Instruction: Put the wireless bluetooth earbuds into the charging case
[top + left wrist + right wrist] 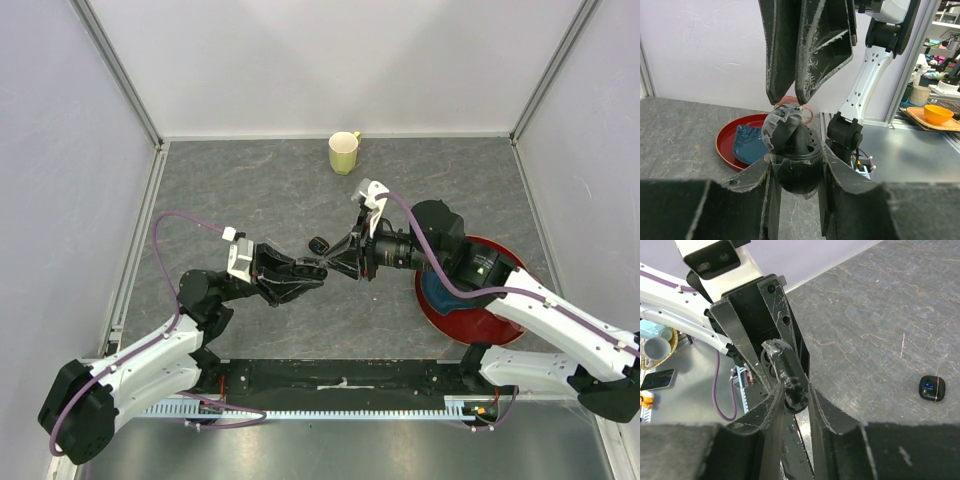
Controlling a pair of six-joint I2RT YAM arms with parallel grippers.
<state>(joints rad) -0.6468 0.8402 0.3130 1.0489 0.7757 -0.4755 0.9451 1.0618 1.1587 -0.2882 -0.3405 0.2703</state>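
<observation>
- The left gripper pinches the case, with its jaws pressed on both sides.
- The case is held above mid-table, and a grey-scuffed piece stands up from its top.
- The right gripper meets it from 3 o'clock. Its jaws are narrowly apart at that piece, and I cannot tell whether they pinch it.
- A small black rounded-square thing lies on the table just at 12 o'clock of the grippers.
- The mug is at the table's 12 o'clock and the plate at its 4 o'clock.
</observation>
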